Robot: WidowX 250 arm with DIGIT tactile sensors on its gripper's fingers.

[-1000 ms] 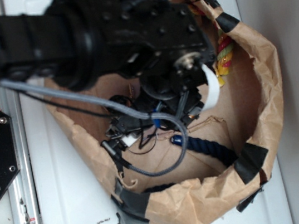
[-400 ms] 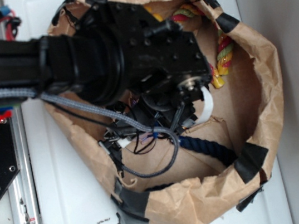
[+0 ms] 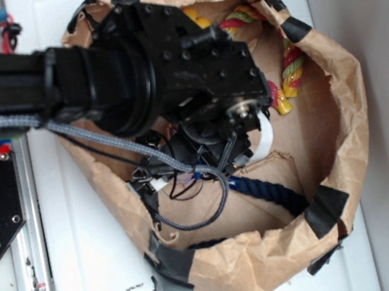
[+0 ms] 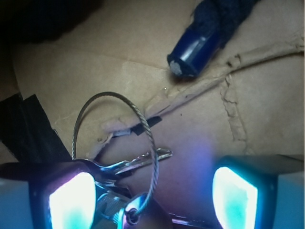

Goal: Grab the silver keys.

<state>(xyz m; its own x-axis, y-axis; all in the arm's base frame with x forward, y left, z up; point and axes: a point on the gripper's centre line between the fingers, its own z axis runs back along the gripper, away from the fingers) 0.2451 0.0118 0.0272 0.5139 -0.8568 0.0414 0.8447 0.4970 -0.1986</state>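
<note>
Ext. view: arm (image 3: pixel 97 79) reaches in from left, wrist down inside brown paper bag (image 3: pixel 329 67) on white table (image 3: pixel 90 278). Gripper (image 4: pixel 152 195) buried under arm body here, so only wrist cam shows it.

Wrist cam: claw spread, two fingers (image 4: pixel 71 200) glowing cyan, one near-left, one near-right, wide gap between them w/ bare bag floor. Nothing pinched yet.

Silver keys (image 4: pixel 128 167) lie on bag floor at near-left of wrist view, partly tucked under or against left finger; can't tell if touching. Key blades point right into the gap. Thin wire ring (image 4: pixel 112 98) loops up and away from the bunch toward far-left; a second small ring sits low by the left finger.

Dark blue rope (image 4: pixel 200 43) w/ shiny blue end cap lies far-right in wrist view, well apart from keys. Black tape (image 4: pixel 33 129) strip on bag floor at left. Red-yellow-green rope toy (image 3: pixel 290 73) along far-right wall of bag in ext. view, not in the way.

Step, as judged: final approach/alignment over keys, grasp not yet made.

Next move prob. needs: shift claw left so bunch sits centred betw. fingers, not under one; then lower to floor and close. Risks: left finger landing on top of keys, or catching only the wire loop so the bunch slips.
</note>
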